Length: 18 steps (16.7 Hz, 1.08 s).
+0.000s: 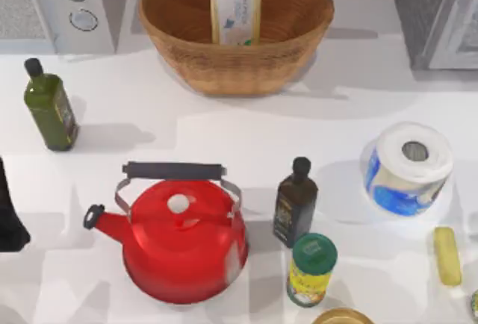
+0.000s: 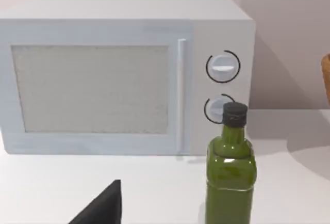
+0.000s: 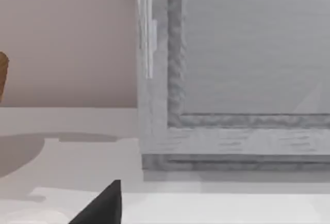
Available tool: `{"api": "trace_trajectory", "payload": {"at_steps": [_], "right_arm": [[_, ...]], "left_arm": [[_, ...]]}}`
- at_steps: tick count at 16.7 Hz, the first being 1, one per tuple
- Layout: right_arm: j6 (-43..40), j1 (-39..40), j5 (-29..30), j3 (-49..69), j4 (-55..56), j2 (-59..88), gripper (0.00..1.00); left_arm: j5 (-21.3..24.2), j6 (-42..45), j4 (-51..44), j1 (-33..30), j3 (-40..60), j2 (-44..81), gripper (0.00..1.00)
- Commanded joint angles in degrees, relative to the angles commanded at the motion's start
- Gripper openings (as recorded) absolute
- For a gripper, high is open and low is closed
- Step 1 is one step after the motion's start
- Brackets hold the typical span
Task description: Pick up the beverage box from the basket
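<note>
Nearest the bottom edge of the white counter [image 1: 224,126], at about six o'clock, sits the round red kettle with its black handle [image 1: 179,238], and beside it the yellow can with a green lid [image 1: 311,269] and a small dark glass bottle [image 1: 294,203]. The left gripper [image 1: 10,212] is a dark shape at nine o'clock, at the counter's left edge (whether its jaws are parted or closed, I cannot tell). Farther back, at twelve o'clock, the tall cream-yellow beverage box with a green cap [image 1: 235,4] stands upright inside the large brown woven wicker basket [image 1: 295,44], its long axis vertical. From the left gripper it lies far off toward one o'clock, with the green glass oil bottle [image 1: 49,104] near that line.
</note>
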Motion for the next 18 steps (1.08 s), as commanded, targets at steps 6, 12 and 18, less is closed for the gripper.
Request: {"api": "trace_trajectory", "payload": {"at_steps": [6,12,18], "right_arm": [[0.0,0.0,0.0,0.0,0.0,0.0,1.0],[0.0,0.0,0.0,0.0,0.0,0.0,1.0],[0.0,0.0,0.0,0.0,0.0,0.0,1.0]], "left_arm": [[-1.94,-0.89,0.92,-1.83,3.1,5.9,1.0],[-9.3,-2.78,7.69,-9.6,18.72,30.28,1.0],[-19.18,-4.67,17.76,-20.45,40.88,64.46,1.0]]}}
